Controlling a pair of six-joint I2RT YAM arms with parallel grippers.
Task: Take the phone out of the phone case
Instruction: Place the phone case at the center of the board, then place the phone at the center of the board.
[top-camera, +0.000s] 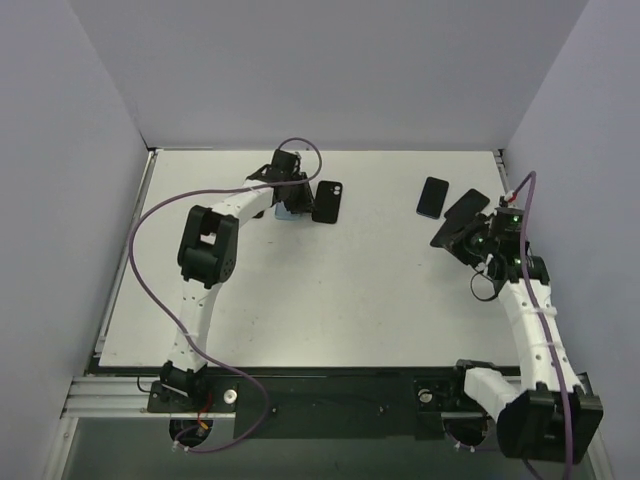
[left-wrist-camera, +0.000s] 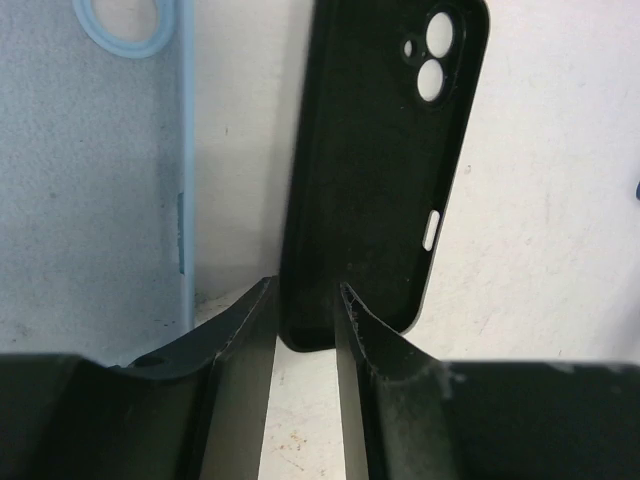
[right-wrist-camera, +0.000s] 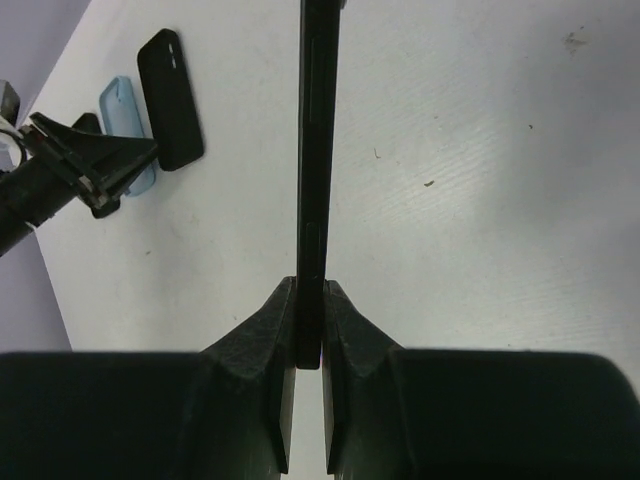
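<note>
My right gripper (right-wrist-camera: 310, 300) is shut on the near end of a thin black phone (right-wrist-camera: 318, 150), held edge-on above the table; it also shows in the top view (top-camera: 462, 215) at the right. An empty black phone case (left-wrist-camera: 385, 150) lies inside-up at the far middle (top-camera: 327, 202), with the table showing through its camera holes. My left gripper (left-wrist-camera: 305, 320) sits at the case's near corner, jaws a little apart. One finger (left-wrist-camera: 240, 340) is outside the case's left edge and the other (left-wrist-camera: 375, 345) is over its inside.
A light blue phone case (left-wrist-camera: 90, 170) lies just left of the black case, partly under the left gripper (top-camera: 292, 197). Another flat black phone-like slab (top-camera: 433, 196) lies at the far right beside the held phone. Grey walls enclose the white table (top-camera: 330, 300).
</note>
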